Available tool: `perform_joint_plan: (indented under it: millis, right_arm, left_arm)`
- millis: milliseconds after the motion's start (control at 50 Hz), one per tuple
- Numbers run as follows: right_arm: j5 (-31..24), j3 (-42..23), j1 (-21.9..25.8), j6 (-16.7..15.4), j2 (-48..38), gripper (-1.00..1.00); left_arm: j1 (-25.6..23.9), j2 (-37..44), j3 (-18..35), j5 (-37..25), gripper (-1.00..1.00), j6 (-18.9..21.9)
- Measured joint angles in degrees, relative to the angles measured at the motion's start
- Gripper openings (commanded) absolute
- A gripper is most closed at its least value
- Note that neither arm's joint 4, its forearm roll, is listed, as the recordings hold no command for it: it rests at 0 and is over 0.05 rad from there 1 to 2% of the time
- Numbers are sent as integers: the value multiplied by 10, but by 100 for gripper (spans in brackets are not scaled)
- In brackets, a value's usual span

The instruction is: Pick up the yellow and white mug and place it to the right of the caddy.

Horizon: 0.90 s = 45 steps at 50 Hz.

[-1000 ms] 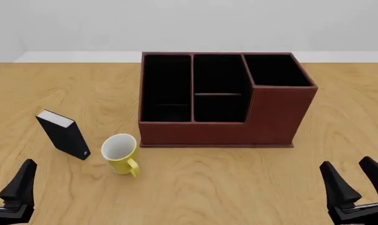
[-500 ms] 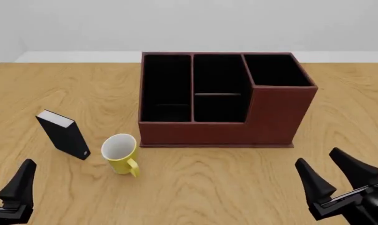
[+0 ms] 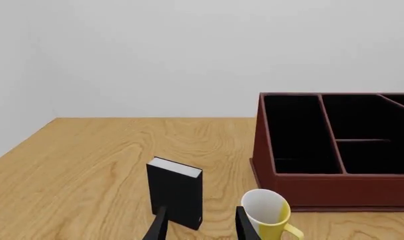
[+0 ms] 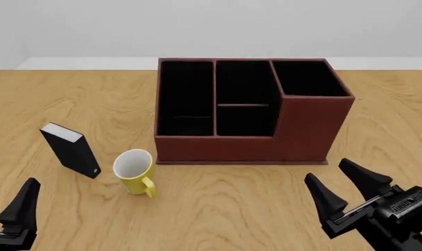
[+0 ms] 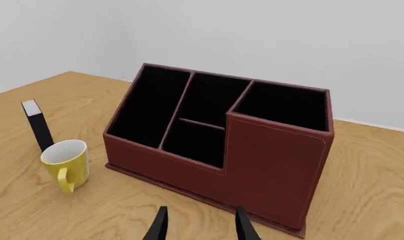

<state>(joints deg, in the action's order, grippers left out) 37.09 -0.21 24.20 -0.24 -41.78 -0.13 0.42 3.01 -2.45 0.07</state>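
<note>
Since a second ago your right gripper [image 4: 349,192] has swung in from the table's right edge toward the middle and now sits in front of the caddy's right front corner, well short of it; your left gripper [image 4: 15,209] has not moved from the near left corner, and nothing on the table has shifted. You have the right gripper's 2 fingers spread wide with nothing between them. In the left wrist view you can see both left fingertips [image 3: 158,227] parted with only air between them, so that gripper is spread too and holds nothing. The yellow and white mug [image 4: 135,171] stands upright on the wooden table [image 4: 225,209], just in front of the caddy's left front corner and apart from it, its handle pointing toward your side and its white inside showing. The caddy [image 4: 266,141] sits at mid-table, its taller stepped section on the right and its black-lined compartments open upward. A small black block with a white top [image 4: 71,149] stands tilted to the left of the mug, near it but not touching. The right wrist view shows the mug [image 5: 65,163] beside the caddy [image 5: 269,165], well away from your right fingers [image 5: 160,225].
</note>
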Motion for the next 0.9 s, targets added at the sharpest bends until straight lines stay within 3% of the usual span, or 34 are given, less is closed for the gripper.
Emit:
perform_joint_plan:
  millis: [900]
  right_arm:
    - [186, -46, 108, 6, -247, 100]
  left_arm:
    - [0, -2, -1, -1, 100, 0]
